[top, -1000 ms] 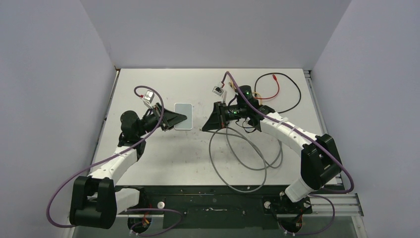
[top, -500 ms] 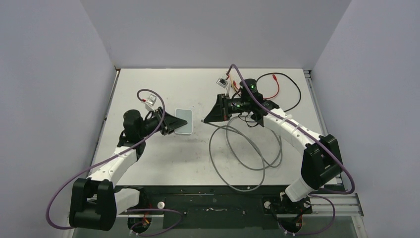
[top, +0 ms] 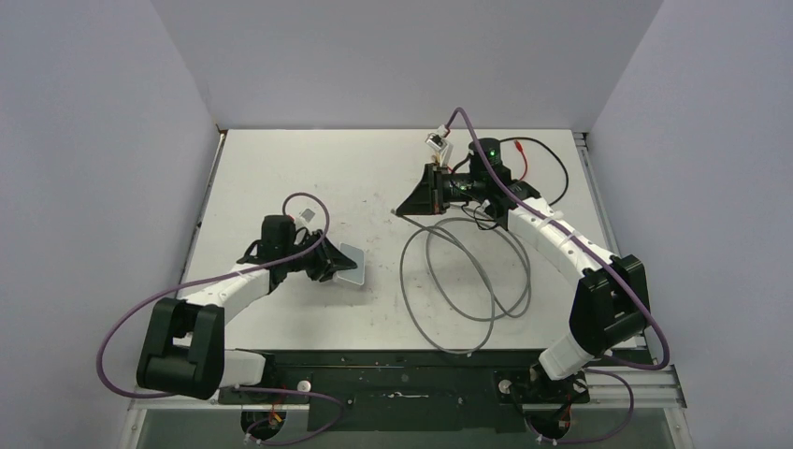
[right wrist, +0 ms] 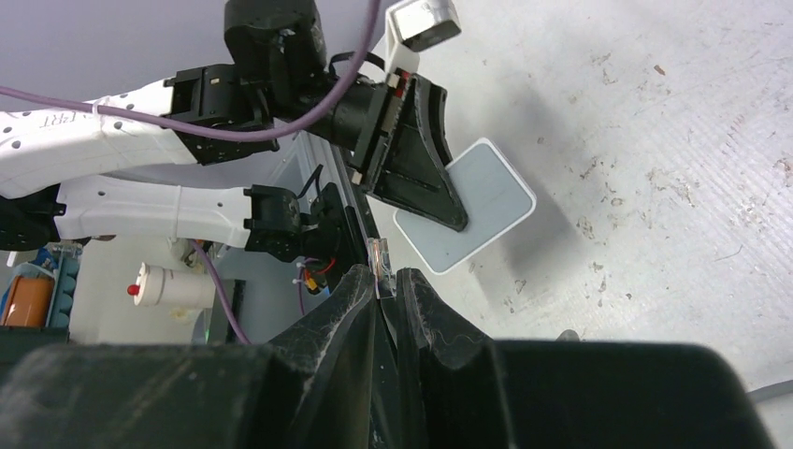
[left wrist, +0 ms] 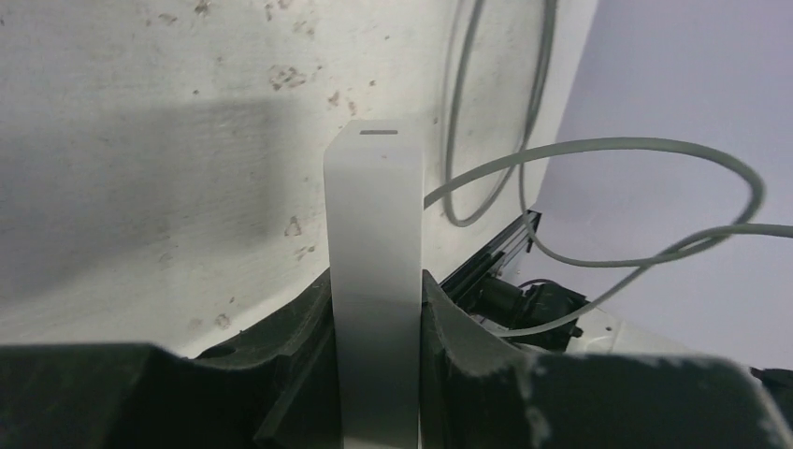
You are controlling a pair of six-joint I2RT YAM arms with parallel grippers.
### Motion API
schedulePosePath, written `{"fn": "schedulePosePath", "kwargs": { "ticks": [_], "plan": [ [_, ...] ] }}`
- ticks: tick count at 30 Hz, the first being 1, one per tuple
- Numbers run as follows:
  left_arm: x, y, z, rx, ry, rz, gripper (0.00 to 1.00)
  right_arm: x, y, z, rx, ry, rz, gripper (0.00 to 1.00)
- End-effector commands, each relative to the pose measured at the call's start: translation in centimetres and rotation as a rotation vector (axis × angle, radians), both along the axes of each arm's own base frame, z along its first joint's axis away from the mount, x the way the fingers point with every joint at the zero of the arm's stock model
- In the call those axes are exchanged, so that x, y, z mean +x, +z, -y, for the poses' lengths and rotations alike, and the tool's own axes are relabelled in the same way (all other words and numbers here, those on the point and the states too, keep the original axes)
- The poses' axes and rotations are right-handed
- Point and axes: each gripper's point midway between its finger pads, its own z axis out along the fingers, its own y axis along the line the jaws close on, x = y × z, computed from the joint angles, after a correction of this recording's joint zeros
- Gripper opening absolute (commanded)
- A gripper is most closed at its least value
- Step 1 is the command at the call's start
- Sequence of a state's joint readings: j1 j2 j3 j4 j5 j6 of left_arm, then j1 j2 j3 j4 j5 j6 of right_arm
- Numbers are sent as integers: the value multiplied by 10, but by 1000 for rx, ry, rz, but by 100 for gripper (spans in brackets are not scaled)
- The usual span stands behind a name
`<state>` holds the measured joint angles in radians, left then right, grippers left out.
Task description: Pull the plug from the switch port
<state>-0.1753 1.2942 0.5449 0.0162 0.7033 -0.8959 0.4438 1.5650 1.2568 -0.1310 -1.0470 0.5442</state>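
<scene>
My left fingers clamped on the box, its slotted edge pointing away from them, my right fingers pinching the plug, well apart from the box, cable trailing.

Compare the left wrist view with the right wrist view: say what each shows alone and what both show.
Left wrist only: the box seen end-on, its narrow edge bearing a small dark slot. Right wrist only: the plug pinched in the right gripper, clear of the box, and the left gripper seen from outside, clamped on the box, whose flat face shows. Both: the box and the table.
</scene>
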Motion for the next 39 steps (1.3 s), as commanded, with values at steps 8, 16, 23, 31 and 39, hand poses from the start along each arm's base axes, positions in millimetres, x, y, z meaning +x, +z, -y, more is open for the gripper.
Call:
{"fn": "schedulePosePath", "kwargs": {
  "ticks": [8, 16, 23, 31, 39],
  "plan": [
    [-4, -41, 7, 212, -70, -22, 0, 1, 39, 7, 50, -8, 99, 5],
    [-11, -57, 1, 251, -63, -57, 14, 2, 36, 10, 45, -15, 91, 5],
    [-11, -53, -13, 342, -35, -52, 46, 5, 37, 10, 46, -18, 92, 5],
    [-9, -34, -43, 511, 30, -36, 59, 7, 37, 12, 45, -25, 99, 5],
    [-1, 9, -71, 635, 134, 54, 100, 12, 36, 13, 39, -44, 106, 5]
  ]
}}
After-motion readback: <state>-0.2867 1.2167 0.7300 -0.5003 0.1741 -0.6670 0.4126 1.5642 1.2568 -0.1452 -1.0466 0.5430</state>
